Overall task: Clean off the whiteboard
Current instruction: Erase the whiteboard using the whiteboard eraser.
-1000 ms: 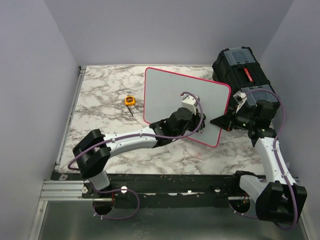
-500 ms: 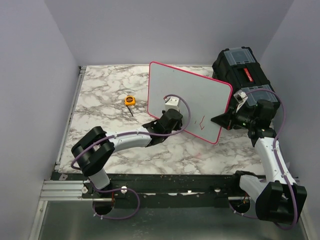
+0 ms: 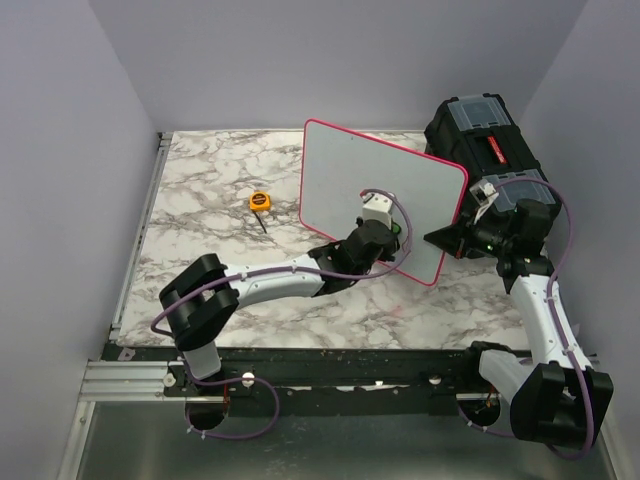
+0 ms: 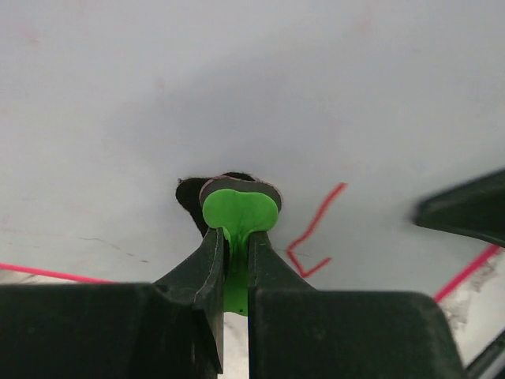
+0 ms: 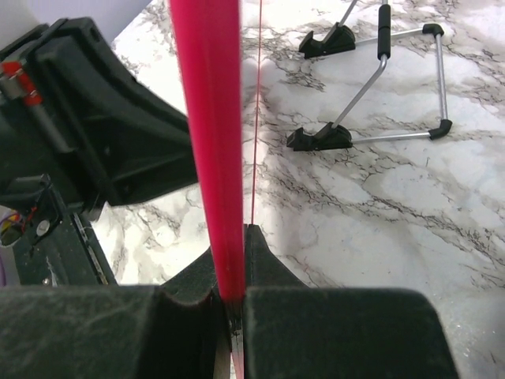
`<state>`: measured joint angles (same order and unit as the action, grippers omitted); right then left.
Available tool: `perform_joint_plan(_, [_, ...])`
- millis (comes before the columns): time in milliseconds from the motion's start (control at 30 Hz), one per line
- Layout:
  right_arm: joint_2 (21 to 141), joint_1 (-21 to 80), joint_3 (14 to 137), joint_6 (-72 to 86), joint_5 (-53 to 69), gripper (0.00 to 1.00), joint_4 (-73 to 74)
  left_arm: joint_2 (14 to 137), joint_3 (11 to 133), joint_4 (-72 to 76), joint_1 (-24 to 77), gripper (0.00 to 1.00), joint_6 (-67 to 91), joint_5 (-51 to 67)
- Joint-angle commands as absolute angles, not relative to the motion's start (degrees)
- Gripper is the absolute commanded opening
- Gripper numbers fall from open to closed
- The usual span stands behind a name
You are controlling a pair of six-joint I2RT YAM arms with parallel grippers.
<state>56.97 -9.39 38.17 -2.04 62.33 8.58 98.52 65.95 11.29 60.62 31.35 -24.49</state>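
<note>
The whiteboard [image 3: 385,180], white with a pink-red rim, stands tilted up over the marble table. My right gripper [image 3: 447,240] is shut on its right edge; in the right wrist view the jaws [image 5: 230,237] pinch the red rim [image 5: 209,118]. My left gripper [image 3: 385,238] is shut on a green eraser [image 4: 239,213] and presses it against the board's face [image 4: 252,87]. A red marker stroke [image 4: 312,237] shows just right of the eraser. In the top view the stroke shows just right of the left wrist.
A black toolbox [image 3: 480,140] stands at the back right, close behind the right arm. A small orange tape measure [image 3: 260,200] lies left of the board. A metal wire stand with black feet [image 5: 379,87] lies on the table [image 5: 410,205] behind the board.
My left gripper swept left across the board, uncovering red marks, then back right over them. The board's top edge shifted slightly right and away. The right gripper kept its hold.
</note>
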Motion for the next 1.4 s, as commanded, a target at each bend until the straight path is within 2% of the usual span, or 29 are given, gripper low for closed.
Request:
perform_joint_plan(0, [55.85,-7.97,39.29,-2.03,71.1,0.0,8.61,101.4,67.53,17.03,64.5,0.0,35.01,-21.84])
perform_joint_plan(200, [55.58,-8.0,39.33,-2.11,70.93,0.0,8.7,102.28,68.64,17.67,65.14,0.0,32.6,-22.52])
perform_joint_plan(433, [55.71,-7.92,39.29,-2.11,70.93,0.0,8.7,101.22,75.94,15.36,65.09,0.0,25.01,-23.03])
perform_joint_plan(600, [55.63,-7.96,39.37,-2.13,70.99,0.0,8.7,103.05,77.57,13.31,65.16,0.0,25.92,-21.69])
perform_joint_plan(1033, [55.64,-7.93,39.38,-2.02,71.23,0.0,8.63,103.1,62.95,15.31,66.71,0.0,32.39,-21.64])
perform_joint_plan(1367, [55.33,-7.93,39.29,-1.96,71.15,0.0,8.59,104.85,61.07,10.05,66.78,0.0,35.9,-28.47])
